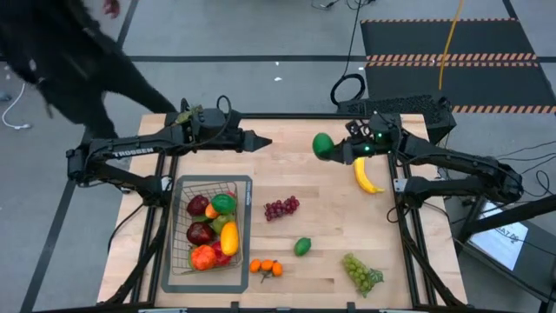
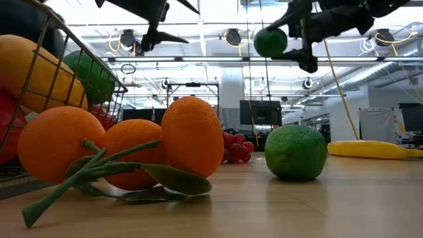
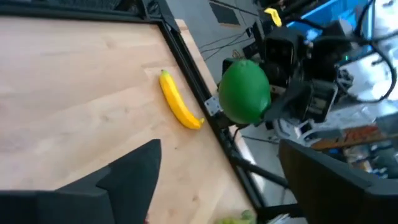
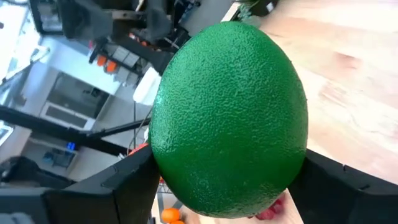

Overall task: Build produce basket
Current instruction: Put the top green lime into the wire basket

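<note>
My right gripper (image 1: 328, 146) is shut on a dark green, lime-like round fruit (image 4: 229, 112), high above the table near its far right; both also show in the low view (image 2: 270, 41). My left gripper (image 1: 266, 142) is open and empty, in the air at the far middle, pointing at the fruit. The wire basket (image 1: 236, 187) stands on a grey mat at the near left and holds apples, a mango and other produce. On the wood lie a banana (image 1: 366, 176), red grapes (image 1: 281, 208), a lime (image 1: 302, 246), oranges (image 1: 266, 268) and green grapes (image 1: 360, 271). My right gripper pinches the green fruit by two opposite sides (image 4: 163, 163) between its two fingers (image 4: 127, 183). The fingers come about level from the table's right side. The fruit is lifted clear of the table, sticking out past the fingertips.
A person in dark clothes (image 1: 61, 69) stands beyond the table's far left corner. The grey mat (image 1: 248, 228) lies under the basket. Bare wood (image 1: 295, 169) lies between the two grippers and the red grapes.
</note>
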